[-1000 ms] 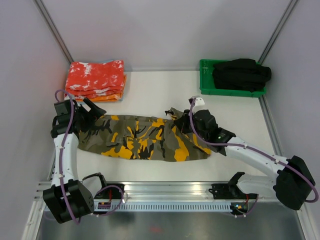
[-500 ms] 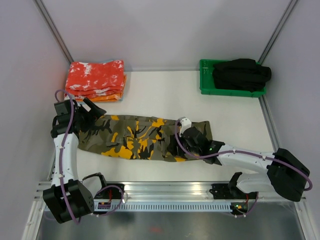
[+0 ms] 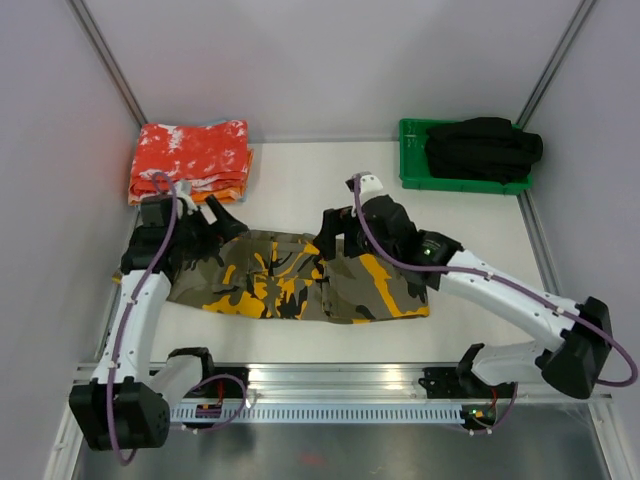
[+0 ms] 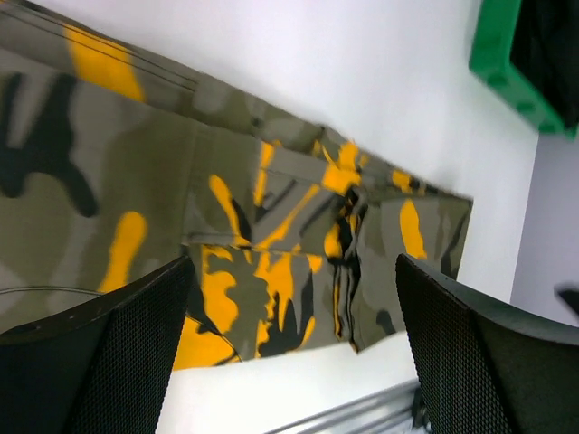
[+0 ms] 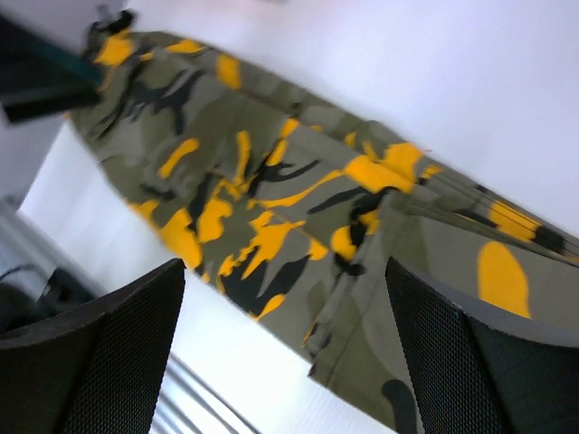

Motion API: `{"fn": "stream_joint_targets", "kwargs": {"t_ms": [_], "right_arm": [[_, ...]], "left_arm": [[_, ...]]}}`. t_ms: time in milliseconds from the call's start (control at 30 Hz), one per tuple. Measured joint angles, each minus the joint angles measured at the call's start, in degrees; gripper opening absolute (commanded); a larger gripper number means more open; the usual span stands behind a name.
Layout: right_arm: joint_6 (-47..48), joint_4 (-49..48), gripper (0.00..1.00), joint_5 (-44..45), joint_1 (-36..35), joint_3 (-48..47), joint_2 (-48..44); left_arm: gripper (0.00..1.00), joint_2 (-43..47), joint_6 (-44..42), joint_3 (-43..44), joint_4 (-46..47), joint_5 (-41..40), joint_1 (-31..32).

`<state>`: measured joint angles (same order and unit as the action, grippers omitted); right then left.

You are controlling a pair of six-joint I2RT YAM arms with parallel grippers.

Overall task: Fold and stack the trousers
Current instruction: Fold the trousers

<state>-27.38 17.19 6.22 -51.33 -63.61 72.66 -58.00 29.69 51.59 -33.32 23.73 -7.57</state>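
Note:
The camouflage trousers (image 3: 285, 282) lie flat and lengthwise across the middle of the table, olive-grey with black and yellow-orange patches. My left gripper (image 3: 222, 216) hovers over their left end, jaws wide apart and empty; its wrist view looks down on the trousers (image 4: 271, 226) between the fingers of the left gripper (image 4: 294, 271). My right gripper (image 3: 332, 234) hangs above the trousers' far edge near the middle, open and holding nothing. In the right wrist view the right gripper (image 5: 285, 276) frames the trousers (image 5: 271, 190) and the table's near edge.
A stack of red-orange speckled folded cloths (image 3: 190, 160) sits at the back left. A green tray (image 3: 412, 170) with a black garment (image 3: 483, 148) stands at the back right, its corner (image 4: 507, 72) in the left wrist view. A metal rail (image 3: 330, 385) runs along the front.
My right gripper has opened, let go of the trousers' right end and moved left over their middle. My left gripper has shifted right over the left end.

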Motion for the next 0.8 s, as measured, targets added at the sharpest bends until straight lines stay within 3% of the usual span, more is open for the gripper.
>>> {"fn": "stream_joint_targets", "kwargs": {"t_ms": [133, 200, 433, 800], "right_arm": [[-3.45, 2.27, 0.96, 3.82, 2.62, -1.33, 8.26], [-4.7, 2.34, 0.93, 3.85, 2.71, 0.09, 13.44], [-6.99, 4.2, 0.89, 4.87, 1.53, 3.28, 24.63], [-11.1, 0.26, 0.86, 7.34, 1.29, 3.28, 25.29]], "left_arm": [[0.97, 0.13, 0.04, -0.04, -0.61, -2.82, 12.31], [0.98, 0.85, 0.07, -0.59, -1.05, -4.44, 14.8], [0.99, 3.8, 0.07, -1.33, -3.8, -10.32, 14.8], [0.99, 5.62, 0.48, -4.22, -4.42, -11.63, 14.8]]}}
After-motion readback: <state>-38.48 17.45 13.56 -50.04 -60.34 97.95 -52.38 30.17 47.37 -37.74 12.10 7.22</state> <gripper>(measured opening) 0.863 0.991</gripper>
